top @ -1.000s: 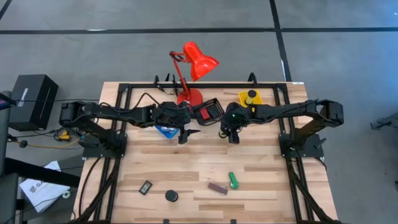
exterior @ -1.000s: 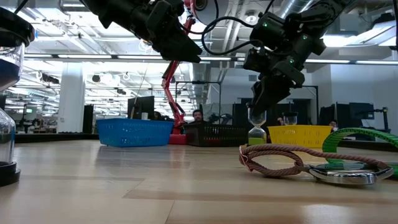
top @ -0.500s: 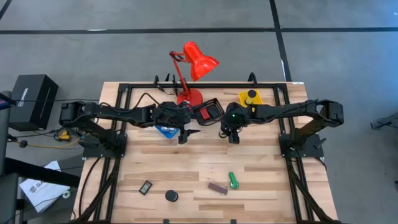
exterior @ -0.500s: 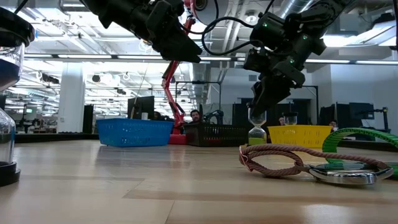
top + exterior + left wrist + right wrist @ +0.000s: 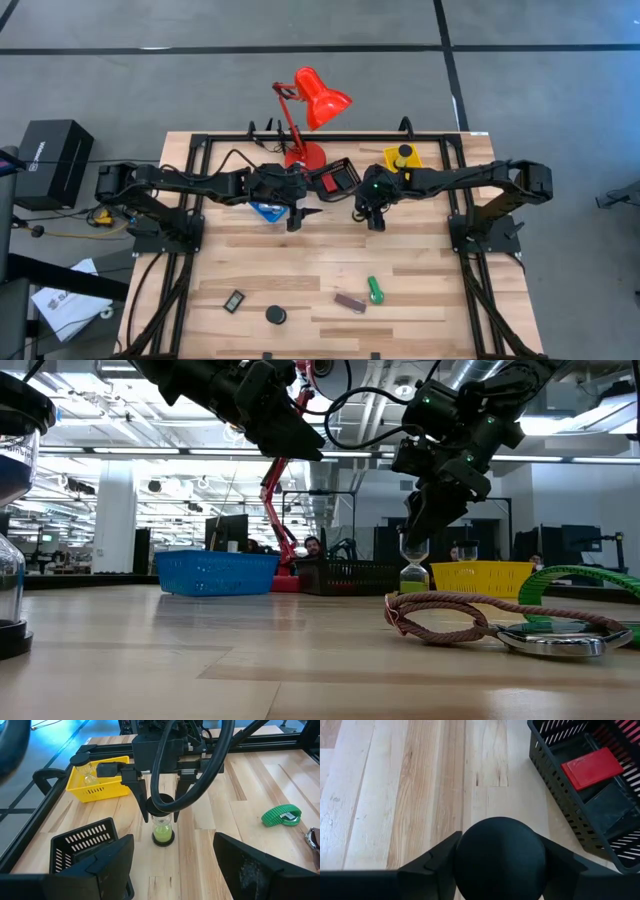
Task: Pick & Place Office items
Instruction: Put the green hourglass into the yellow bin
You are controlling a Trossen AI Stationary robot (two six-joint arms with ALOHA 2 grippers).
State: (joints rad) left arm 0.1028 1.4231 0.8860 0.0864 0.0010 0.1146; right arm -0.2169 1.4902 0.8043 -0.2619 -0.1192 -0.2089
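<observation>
A small hourglass with black caps and green sand stands upright on the wooden table, between the black tray and the yellow tray. My right gripper comes down on it from above and is shut on its top cap. My left gripper hangs open above the table by the blue tray, holding nothing. Near the front edge lie a coiled green band, a brown rope loop with a silvery piece, a black-capped hourglass and a small black rectangle. My right gripper pinches the hourglass's round black top cap between its two fingers, one on each side. The fingers slant steeply down from above. The hourglass stays upright with its bottom cap on the table.
The black tray holds a red block. The yellow tray holds another hourglass. A red desk lamp stands at the far edge. In the low view a rope loop, a silvery clip and a green band lie close by.
</observation>
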